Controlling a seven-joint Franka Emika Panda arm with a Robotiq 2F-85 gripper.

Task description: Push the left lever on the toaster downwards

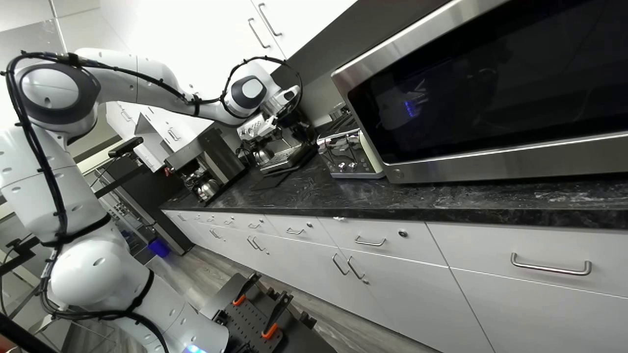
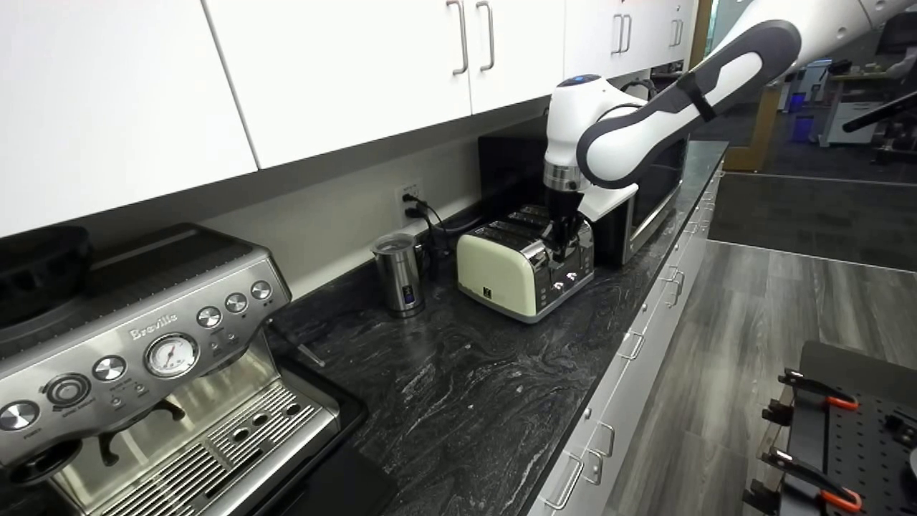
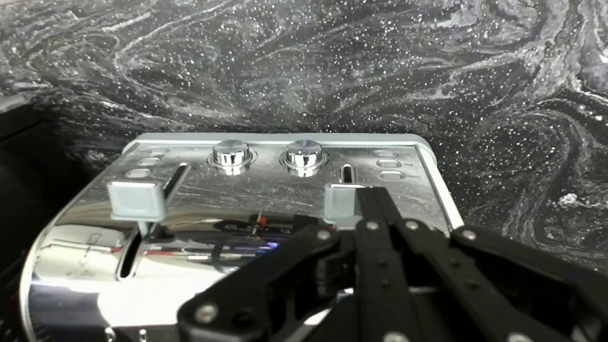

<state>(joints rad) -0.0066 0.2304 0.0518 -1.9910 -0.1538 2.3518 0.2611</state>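
Toaster (image 2: 519, 272) stands on the dark countertop (image 2: 458, 401) just beside the microwave (image 1: 490, 93); you cannot make out what the toaster's slots (image 2: 498, 233) hold. Your gripper (image 3: 378, 203) has its fingers (image 3: 381, 251) together, and in the wrist view they partly cover the pale lever (image 3: 338, 204) farther from the microwave; whether they touch it, you cannot tell. Away from the microwave, past the toaster, you see a metal jug (image 2: 400, 276), its contents hidden, then bare countertop before the coffee machine (image 2: 168, 356). Before the microwave, a bare strip reaches the counter edge (image 1: 441, 214).
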